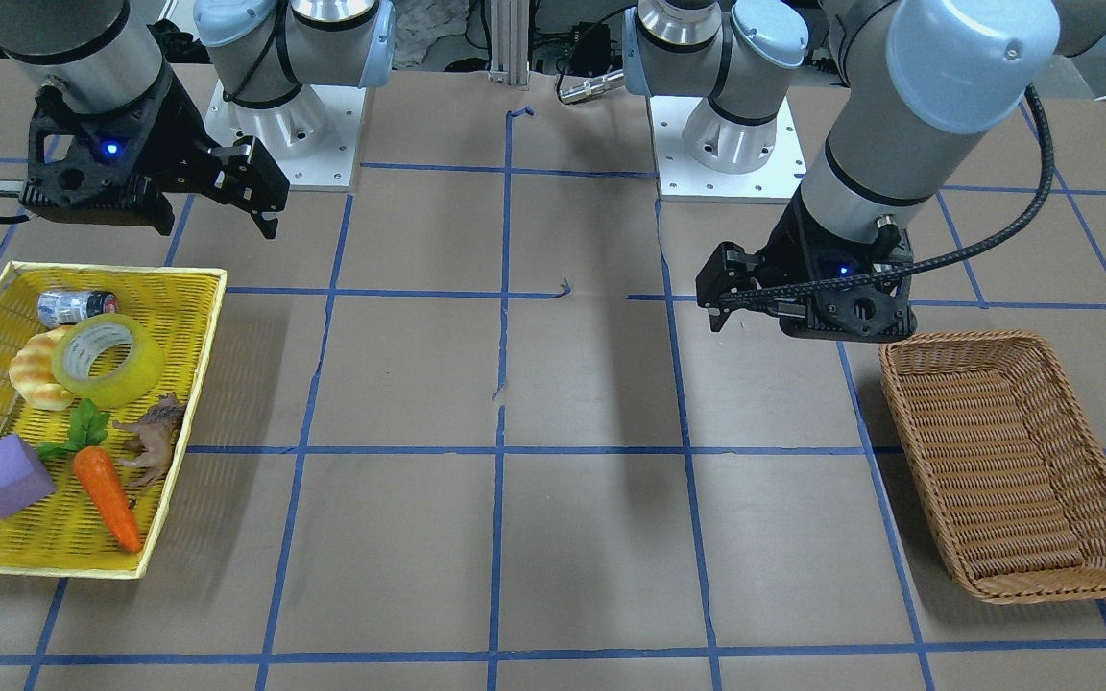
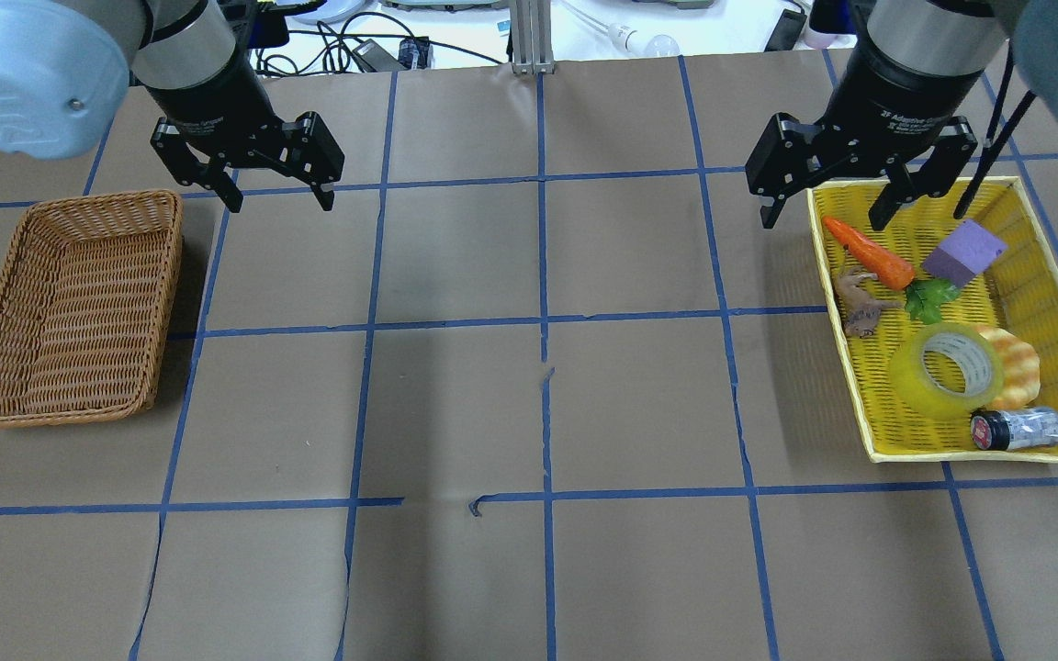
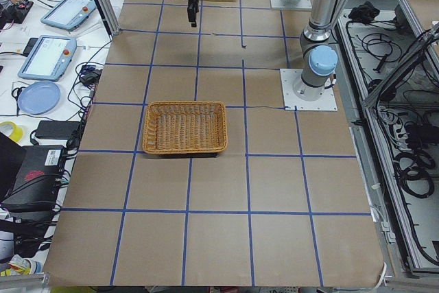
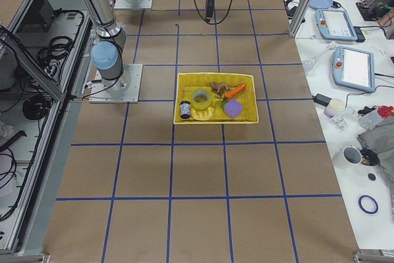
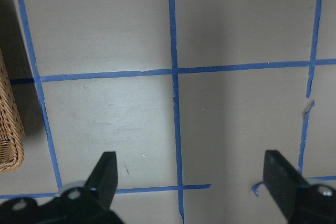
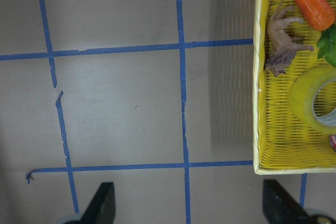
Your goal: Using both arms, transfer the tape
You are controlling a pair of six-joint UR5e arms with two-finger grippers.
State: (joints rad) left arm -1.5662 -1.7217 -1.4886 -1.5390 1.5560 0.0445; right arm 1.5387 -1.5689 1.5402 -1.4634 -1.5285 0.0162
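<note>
Overhead and front views face each other — both (steeply downward) share the yellow tray.

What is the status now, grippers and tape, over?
Left gripper open, empty, near wicker basket. Right gripper open, empty, by yellow tray corner. Tape in tray, against croissant toy, untouched. Nothing covers it.

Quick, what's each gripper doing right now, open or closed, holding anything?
Left gripper: open, holding nothing.
Right gripper: open, holding nothing.
</note>
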